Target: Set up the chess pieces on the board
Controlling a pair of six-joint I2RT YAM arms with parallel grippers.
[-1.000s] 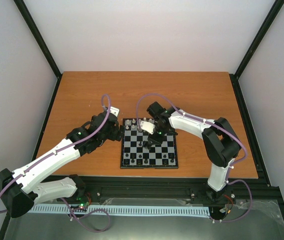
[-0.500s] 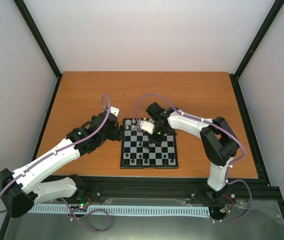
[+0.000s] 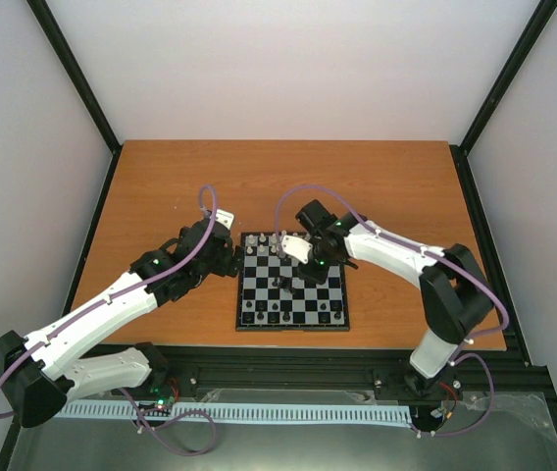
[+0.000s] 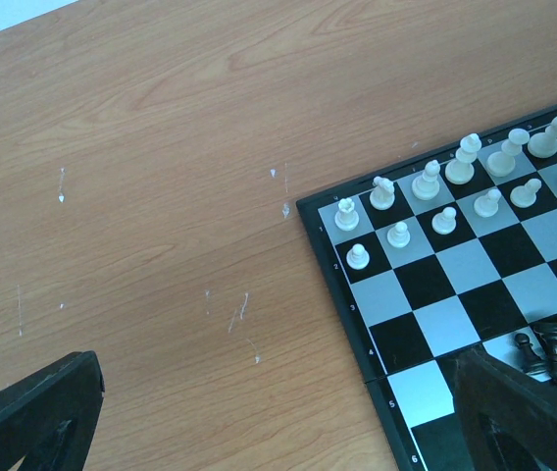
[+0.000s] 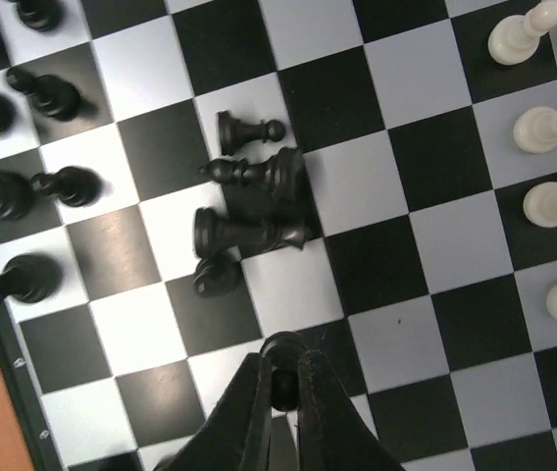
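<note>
Now right end effector [image 5: 281,368], shifted beside toppled heap [image 5: 251,191] (black, central squares), clenches a pawn [image 5: 280,385]; placement pending.

Board [image 3: 291,328] sits on table [image 3: 377,177], toward its near edge. Chess pieces [image 3: 275,245] stand in rows along the board's far and near sides, with a cluster [image 5: 249,201] lying tipped together mid-board. Left gripper [image 3: 227,257] is over the table off the board's far-left corner; right gripper [image 5: 280,365] is above the board beside the cluster, one piece [image 5: 280,381] between its fingers.
</note>
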